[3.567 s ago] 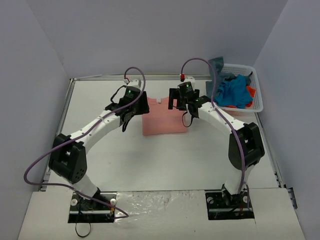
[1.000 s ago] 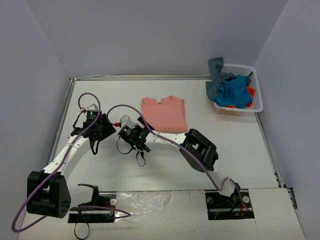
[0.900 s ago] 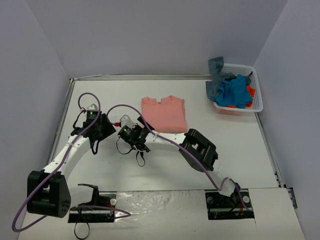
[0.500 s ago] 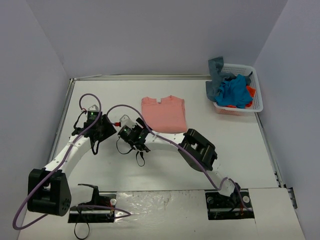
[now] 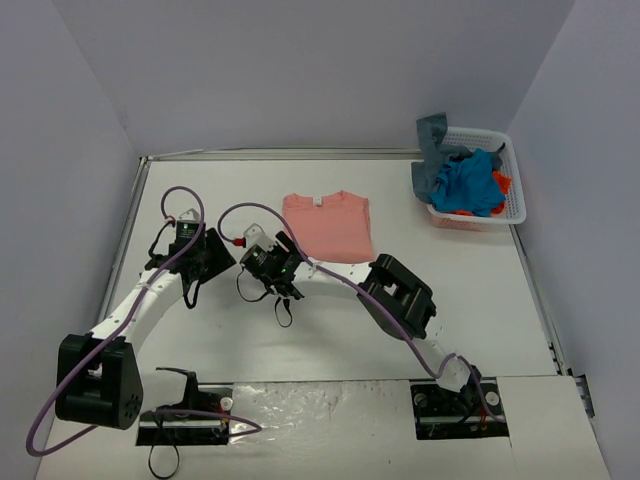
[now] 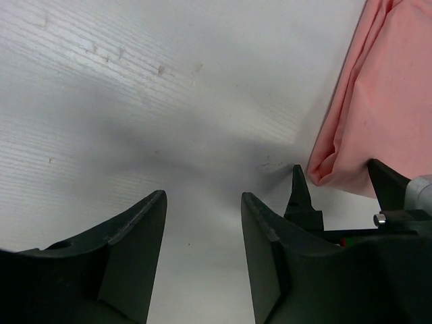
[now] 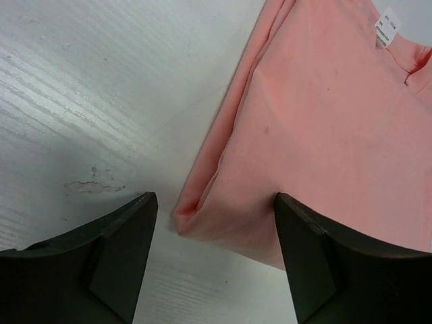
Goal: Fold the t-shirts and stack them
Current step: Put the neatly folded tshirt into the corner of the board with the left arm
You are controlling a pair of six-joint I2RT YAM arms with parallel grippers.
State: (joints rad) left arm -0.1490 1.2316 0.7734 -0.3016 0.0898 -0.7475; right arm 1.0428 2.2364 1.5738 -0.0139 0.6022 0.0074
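Observation:
A folded salmon-pink t-shirt lies flat at the table's middle back. My right gripper is open at the shirt's near-left corner. In the right wrist view its jaws stand wide, one on each side of that corner, and the gripper holds nothing. My left gripper is open and empty over bare table, left of the shirt. In the left wrist view the left gripper faces bare table. Bright blue, slate grey-blue and orange-red shirts lie bundled at the back right.
The bundled shirts are in a white lattice basket at the back right corner, with the grey one hanging over its left rim. Grey walls close in the white table on three sides. The right arm stretches across the table's middle.
Both arms have left the shirt's far edge and come down to its left side. In the last second the right gripper crept up to the shirt's near-left corner.

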